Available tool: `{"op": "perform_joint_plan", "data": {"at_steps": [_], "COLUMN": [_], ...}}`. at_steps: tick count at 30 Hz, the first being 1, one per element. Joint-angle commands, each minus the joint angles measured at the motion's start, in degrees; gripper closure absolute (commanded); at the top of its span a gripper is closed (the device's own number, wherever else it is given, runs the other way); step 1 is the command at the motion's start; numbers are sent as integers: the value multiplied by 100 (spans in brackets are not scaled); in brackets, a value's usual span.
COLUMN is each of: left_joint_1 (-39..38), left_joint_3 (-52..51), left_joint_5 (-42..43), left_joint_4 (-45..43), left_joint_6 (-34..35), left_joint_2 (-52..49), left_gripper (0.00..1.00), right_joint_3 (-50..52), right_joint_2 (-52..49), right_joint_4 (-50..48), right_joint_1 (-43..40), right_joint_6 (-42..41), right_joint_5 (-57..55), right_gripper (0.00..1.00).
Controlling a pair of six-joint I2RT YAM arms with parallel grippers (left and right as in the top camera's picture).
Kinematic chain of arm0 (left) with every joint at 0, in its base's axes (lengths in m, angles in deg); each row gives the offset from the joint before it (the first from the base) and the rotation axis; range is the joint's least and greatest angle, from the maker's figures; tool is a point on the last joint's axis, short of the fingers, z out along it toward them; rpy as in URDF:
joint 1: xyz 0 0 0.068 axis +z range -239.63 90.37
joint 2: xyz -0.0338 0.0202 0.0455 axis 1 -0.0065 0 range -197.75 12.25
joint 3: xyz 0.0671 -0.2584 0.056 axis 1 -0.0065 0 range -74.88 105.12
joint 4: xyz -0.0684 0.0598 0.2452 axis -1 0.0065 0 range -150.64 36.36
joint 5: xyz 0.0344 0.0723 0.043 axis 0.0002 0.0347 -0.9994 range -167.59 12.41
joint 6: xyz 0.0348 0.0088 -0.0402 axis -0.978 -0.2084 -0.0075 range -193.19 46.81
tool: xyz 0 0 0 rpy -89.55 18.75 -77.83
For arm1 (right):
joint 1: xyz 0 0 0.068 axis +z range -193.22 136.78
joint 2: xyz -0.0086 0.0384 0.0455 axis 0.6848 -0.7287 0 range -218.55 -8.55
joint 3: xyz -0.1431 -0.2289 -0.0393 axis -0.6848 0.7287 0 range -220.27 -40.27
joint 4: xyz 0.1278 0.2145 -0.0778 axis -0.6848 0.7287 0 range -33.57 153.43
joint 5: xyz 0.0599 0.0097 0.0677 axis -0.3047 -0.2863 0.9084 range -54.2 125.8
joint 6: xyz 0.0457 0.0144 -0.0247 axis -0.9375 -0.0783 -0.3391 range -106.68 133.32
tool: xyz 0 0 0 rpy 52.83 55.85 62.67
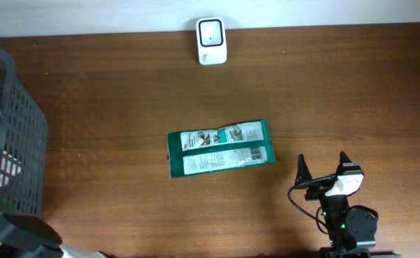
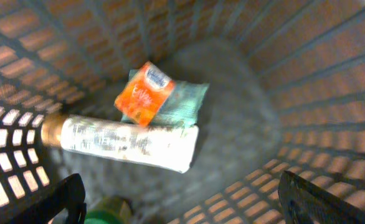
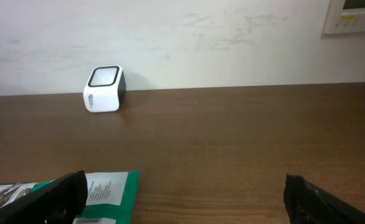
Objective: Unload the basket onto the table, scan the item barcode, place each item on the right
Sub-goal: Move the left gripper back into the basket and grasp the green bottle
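Note:
A green packet [image 1: 219, 148] with white labels lies flat in the middle of the table; its corner [image 3: 117, 190] shows by the left finger in the right wrist view, with a barcode at the bottom edge. The white scanner [image 1: 211, 41] stands at the far edge by the wall, also seen as the scanner [image 3: 104, 89]. My right gripper [image 1: 322, 158] is open and empty, to the right of the packet. My left gripper [image 2: 181, 182] is open inside the basket, above an orange packet [image 2: 144, 92], a teal packet [image 2: 184, 104] and a white tube [image 2: 132, 141].
The grey mesh basket [image 1: 24, 129] stands at the table's left edge, with its slatted walls [image 2: 319, 118] all round the left gripper. A green-capped item [image 2: 108, 210] lies just under the left finger. A wall panel [image 3: 354, 15] hangs at the far right.

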Motion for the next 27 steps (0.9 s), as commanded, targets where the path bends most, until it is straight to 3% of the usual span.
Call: {"op": "perform_joint_plan", "data": {"at_steps": [1, 12, 27], "left_joint_1": [66, 66, 691], "left_joint_3": [-776, -1624, -2424], "left_joint_5": [-352, -688, -933], "left_joint_4": [-247, 452, 503], "left_joint_6": [-229, -195, -48], "left_joint_2": [57, 57, 57], "left_gripper": [4, 3, 2], "right_joint_3": [31, 31, 31], "right_joint_2": [44, 44, 44], "right_joint_4": [26, 26, 26], "right_joint_1": [-9, -9, -9], "right_joint_6": [-35, -37, -35], "right_joint_5": [13, 13, 13], "right_gripper": [2, 2, 2]}}
